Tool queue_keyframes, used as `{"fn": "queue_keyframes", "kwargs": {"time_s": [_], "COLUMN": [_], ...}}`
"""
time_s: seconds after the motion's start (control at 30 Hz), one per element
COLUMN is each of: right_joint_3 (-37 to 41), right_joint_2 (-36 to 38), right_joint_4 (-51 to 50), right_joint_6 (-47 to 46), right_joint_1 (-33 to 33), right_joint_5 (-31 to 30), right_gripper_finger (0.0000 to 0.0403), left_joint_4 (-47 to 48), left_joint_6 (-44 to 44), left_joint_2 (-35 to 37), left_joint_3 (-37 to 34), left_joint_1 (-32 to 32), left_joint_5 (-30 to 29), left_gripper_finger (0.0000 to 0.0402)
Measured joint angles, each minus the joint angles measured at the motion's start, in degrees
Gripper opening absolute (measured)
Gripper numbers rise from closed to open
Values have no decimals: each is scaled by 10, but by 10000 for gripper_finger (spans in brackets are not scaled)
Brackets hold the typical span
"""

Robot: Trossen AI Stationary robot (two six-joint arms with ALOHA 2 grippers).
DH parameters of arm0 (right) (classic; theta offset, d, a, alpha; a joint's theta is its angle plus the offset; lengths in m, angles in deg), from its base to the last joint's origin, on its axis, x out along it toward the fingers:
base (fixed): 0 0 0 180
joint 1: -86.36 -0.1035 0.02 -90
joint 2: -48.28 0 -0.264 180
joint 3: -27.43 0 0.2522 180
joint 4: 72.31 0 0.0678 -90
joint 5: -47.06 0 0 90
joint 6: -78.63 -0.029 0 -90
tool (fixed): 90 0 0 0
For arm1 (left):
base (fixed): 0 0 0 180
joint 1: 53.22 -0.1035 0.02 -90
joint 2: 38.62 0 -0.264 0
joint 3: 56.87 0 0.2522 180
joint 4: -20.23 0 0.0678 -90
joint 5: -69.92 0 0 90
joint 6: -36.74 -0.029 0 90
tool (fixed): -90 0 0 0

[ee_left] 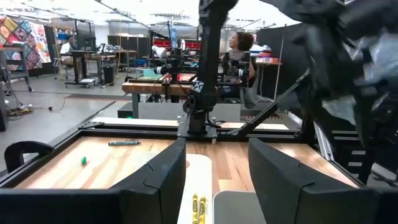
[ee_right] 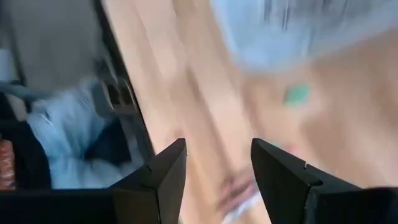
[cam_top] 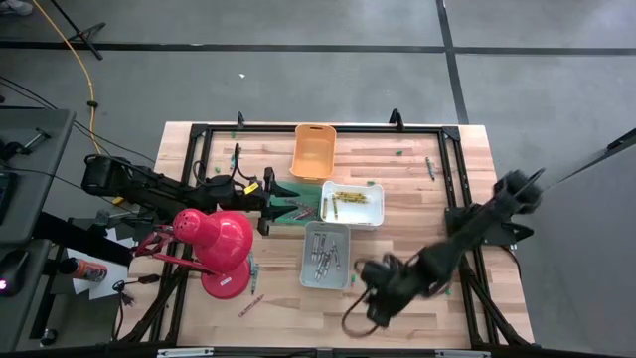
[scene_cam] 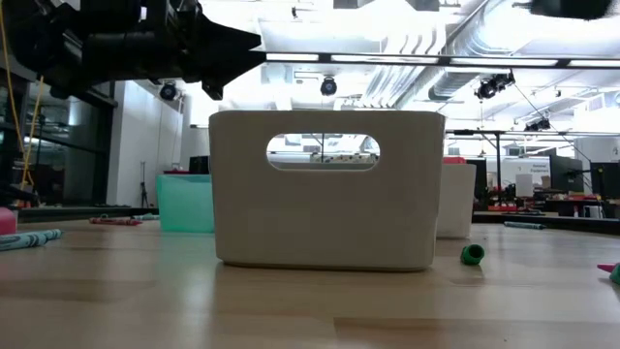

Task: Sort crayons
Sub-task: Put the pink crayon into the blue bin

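Yellow crayons (cam_top: 346, 198) lie in a white bin (cam_top: 376, 214), and grey crayons (cam_top: 324, 255) in a grey bin (cam_top: 311, 275). An orange bin (cam_top: 314, 151) stands farther back. Loose crayons lie on the wood: a pink one (cam_top: 250, 304) near the front and a dark one (cam_top: 429, 167) at the back right. My left gripper (ee_left: 217, 174) hovers open just left of the white bin, with nothing between its fingers. My right gripper (ee_right: 217, 174) is open and empty too, pointing down at the table to the right of the grey bin, where it shows blurred (cam_top: 376, 286).
A red lamp (cam_top: 217, 249) stands on the front left of the table. A black frame (cam_top: 452, 159) runs around the work area. Small green specks (ee_left: 83, 160) lie on the wood. A person (ee_left: 239, 46) sits in the room beyond the table.
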Motion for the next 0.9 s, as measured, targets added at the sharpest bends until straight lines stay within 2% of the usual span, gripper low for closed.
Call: {"fn": "queue_keyframes", "kwargs": {"time_s": [0.17, 0.27, 0.43, 0.67, 0.9], "right_joint_3": [-64, -87, -97, -97, -96], "right_joint_2": [-121, -177, -215, -221, -239], "right_joint_4": [-43, -45, -62, -87, -86], "right_joint_6": [-162, -188, -202, -238, -249], "right_joint_1": [-11, -7, -2, 7, 9], "right_joint_5": [159, 223, 227, 196, 202], "right_gripper_finger": [177, 177, 177, 177, 177], "left_joint_4": [1, 3, 5, 16, 29], "left_joint_6": [0, 0, -1, -23, -22], "left_joint_2": [0, 0, 0, 0, 0], "left_joint_3": [0, 0, 0, 0, 0], "left_joint_1": [0, 0, 0, 0, 0], "left_joint_5": [0, 0, 0, -3, -13], "left_gripper_finger": [158, 158, 158, 158, 158]}}
